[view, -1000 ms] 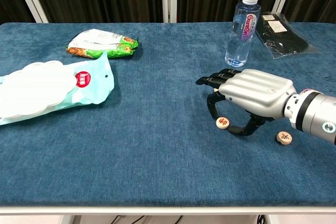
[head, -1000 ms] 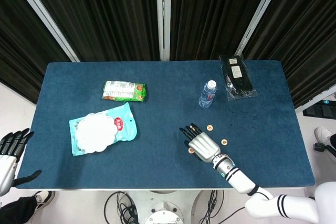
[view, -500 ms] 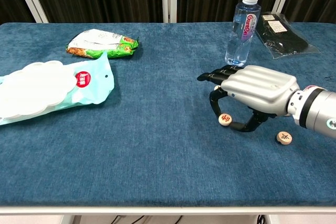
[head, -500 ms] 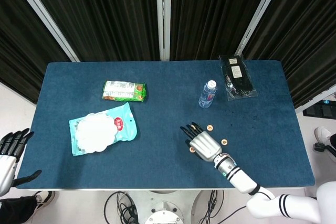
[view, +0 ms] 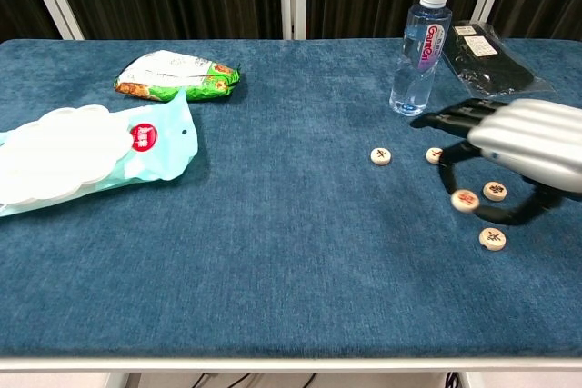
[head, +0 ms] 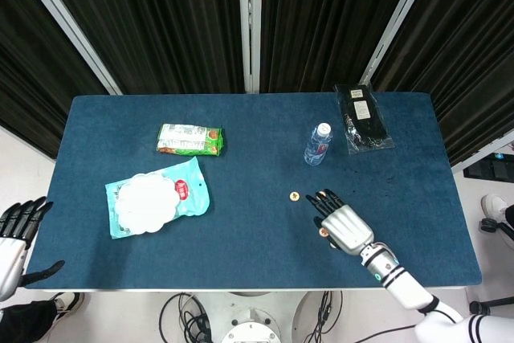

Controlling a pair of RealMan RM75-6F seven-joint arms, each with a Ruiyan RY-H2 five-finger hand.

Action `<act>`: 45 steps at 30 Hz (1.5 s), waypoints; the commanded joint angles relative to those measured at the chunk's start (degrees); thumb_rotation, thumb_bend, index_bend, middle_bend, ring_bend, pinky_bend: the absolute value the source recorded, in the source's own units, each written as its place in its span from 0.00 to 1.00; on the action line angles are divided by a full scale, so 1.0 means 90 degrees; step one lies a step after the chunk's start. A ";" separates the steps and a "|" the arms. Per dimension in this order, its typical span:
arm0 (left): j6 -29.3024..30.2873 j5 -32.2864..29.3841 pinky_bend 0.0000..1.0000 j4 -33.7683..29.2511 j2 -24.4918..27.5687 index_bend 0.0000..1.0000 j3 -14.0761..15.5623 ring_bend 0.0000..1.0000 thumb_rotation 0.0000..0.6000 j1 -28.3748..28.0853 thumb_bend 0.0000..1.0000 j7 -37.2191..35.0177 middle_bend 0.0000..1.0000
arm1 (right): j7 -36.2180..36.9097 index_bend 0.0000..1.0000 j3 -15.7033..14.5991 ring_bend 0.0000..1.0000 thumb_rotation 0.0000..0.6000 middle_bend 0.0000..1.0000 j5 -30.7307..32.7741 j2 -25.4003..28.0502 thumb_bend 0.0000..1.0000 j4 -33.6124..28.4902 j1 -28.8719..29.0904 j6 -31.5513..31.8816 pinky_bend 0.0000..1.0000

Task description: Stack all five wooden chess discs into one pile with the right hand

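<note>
Four discs lie loose in front of the bottle [view: 417, 50], none stacked, so the pile is not begun. The leftmost disc [view: 381, 156] sits apart from the rest. The right hand [view: 521, 147] hangs over the cluster, probably to stack the one it holds: its fingers [view: 452, 116] are curved and parted, and the red-marked disc [view: 465, 199] is held at the thumb tip. The left hand [head: 18, 229] waits off the table, fingers apart, holding nothing.

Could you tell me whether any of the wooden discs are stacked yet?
No, the chest view shows four discs lying apart on the table and one held in the right hand, none atop another.
</note>
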 commanded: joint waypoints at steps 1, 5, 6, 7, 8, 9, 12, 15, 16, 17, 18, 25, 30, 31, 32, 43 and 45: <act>-0.0027 0.0001 0.00 -0.0016 -0.0008 0.07 0.0006 0.00 1.00 -0.0008 0.00 0.0033 0.01 | 0.0126 0.53 -0.0155 0.00 1.00 0.00 -0.0154 0.0108 0.30 -0.0001 -0.0156 0.0132 0.00; -0.0070 -0.0002 0.00 -0.0045 -0.0024 0.07 0.0012 0.00 1.00 -0.0021 0.00 0.0119 0.01 | 0.0213 0.54 -0.0232 0.00 1.00 0.00 -0.0251 0.0116 0.30 0.0137 -0.0293 0.0227 0.00; -0.0077 -0.0002 0.00 -0.0051 -0.0026 0.07 0.0014 0.00 1.00 -0.0022 0.00 0.0135 0.01 | 0.0217 0.54 -0.0238 0.00 1.00 0.00 -0.0265 0.0112 0.30 0.0154 -0.0310 0.0232 0.00; -0.0089 -0.0005 0.00 -0.0058 -0.0029 0.07 0.0016 0.00 1.00 -0.0025 0.00 0.0152 0.01 | 0.0217 0.54 -0.0240 0.00 1.00 0.00 -0.0279 0.0107 0.30 0.0171 -0.0327 0.0232 0.00; -0.0096 -0.0009 0.00 -0.0061 -0.0031 0.07 0.0018 0.00 1.00 -0.0026 0.00 0.0161 0.01 | 0.0213 0.54 -0.0239 0.00 1.00 0.00 -0.0290 0.0099 0.30 0.0183 -0.0335 0.0228 0.00; -0.0098 -0.0010 0.00 -0.0068 -0.0032 0.07 0.0018 0.00 1.00 -0.0026 0.00 0.0170 0.01 | 0.0207 0.54 -0.0236 0.00 1.00 0.00 -0.0297 0.0091 0.30 0.0195 -0.0341 0.0219 0.00; -0.0101 -0.0027 0.00 -0.0072 -0.0030 0.07 0.0008 0.00 1.00 -0.0030 0.00 0.0168 0.01 | 0.0173 0.54 -0.0214 0.00 1.00 0.00 -0.0295 0.0057 0.30 0.0229 -0.0346 0.0161 0.00; -0.0108 -0.0047 0.00 -0.0063 -0.0027 0.07 0.0004 0.00 1.00 -0.0031 0.00 0.0151 0.01 | 0.0124 0.54 -0.0179 0.00 1.00 0.00 -0.0262 0.0010 0.30 0.0294 -0.0342 0.0084 0.00; -0.0112 -0.0053 0.00 -0.0057 -0.0025 0.07 0.0003 0.00 1.00 -0.0032 0.00 0.0143 0.01 | 0.0102 0.54 -0.0166 0.00 1.00 0.00 -0.0244 -0.0002 0.30 0.0311 -0.0340 0.0059 0.00; -0.0113 -0.0054 0.00 -0.0048 -0.0025 0.07 0.0003 0.00 1.00 -0.0033 0.00 0.0132 0.01 | 0.0074 0.54 -0.0149 0.00 1.00 0.00 -0.0225 -0.0018 0.30 0.0329 -0.0339 0.0032 0.00; -0.0111 -0.0052 0.00 -0.0043 -0.0024 0.07 0.0003 0.00 1.00 -0.0033 0.00 0.0123 0.01 | 0.0059 0.54 -0.0139 0.00 1.00 0.00 -0.0215 -0.0027 0.30 0.0336 -0.0339 0.0016 0.00; -0.0075 -0.0054 0.00 -0.0027 -0.0018 0.07 -0.0005 0.00 1.00 -0.0021 0.00 0.0091 0.01 | 0.0002 0.54 -0.0114 0.00 1.00 0.00 -0.0192 -0.0058 0.30 0.0342 -0.0374 -0.0050 0.00; -0.0064 -0.0032 0.00 -0.0039 -0.0017 0.07 0.0002 0.00 1.00 -0.0017 0.00 0.0105 0.01 | 0.0006 0.53 -0.0122 0.00 1.00 0.00 -0.0231 -0.0045 0.30 0.0320 -0.0404 -0.0050 0.00; -0.0061 -0.0027 0.00 -0.0044 -0.0015 0.07 0.0004 0.00 1.00 -0.0016 0.00 0.0107 0.01 | 0.0010 0.53 -0.0127 0.00 1.00 0.00 -0.0245 -0.0040 0.30 0.0309 -0.0414 -0.0044 0.00; -0.0056 -0.0024 0.00 -0.0046 -0.0014 0.07 0.0003 0.00 1.00 -0.0015 0.00 0.0110 0.01 | 0.0013 0.53 -0.0131 0.00 1.00 0.00 -0.0254 -0.0035 0.30 0.0301 -0.0421 -0.0043 0.00; -0.0049 -0.0030 0.00 -0.0056 -0.0013 0.07 0.0002 0.00 1.00 -0.0007 0.00 0.0123 0.01 | -0.0037 0.51 -0.0123 0.00 1.00 0.00 -0.0287 -0.0032 0.30 0.0297 -0.0464 -0.0086 0.00; -0.0043 -0.0048 0.00 -0.0056 -0.0012 0.07 -0.0006 0.00 1.00 -0.0003 0.00 0.0122 0.01 | -0.0045 0.50 -0.0109 0.00 1.00 0.00 -0.0281 -0.0051 0.30 0.0309 -0.0464 -0.0102 0.00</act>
